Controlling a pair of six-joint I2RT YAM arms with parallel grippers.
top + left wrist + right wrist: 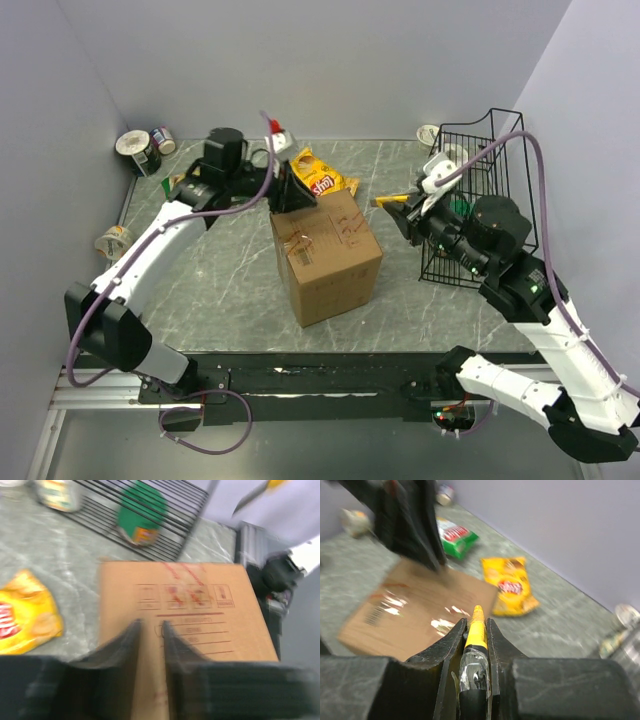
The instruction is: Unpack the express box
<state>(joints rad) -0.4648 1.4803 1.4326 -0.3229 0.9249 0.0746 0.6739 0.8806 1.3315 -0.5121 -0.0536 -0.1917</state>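
The brown express box [325,255] stood closed in the middle of the desk [225,285]. The left tool [150,625] hung slightly open over its far edge. The right tool [476,622] gripped a yellow knife [476,639].

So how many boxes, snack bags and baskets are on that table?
Boxes: 1, the box
Snack bags: 2, the yellow bag and the green bag
Baskets: 1, the basket
Total: 4
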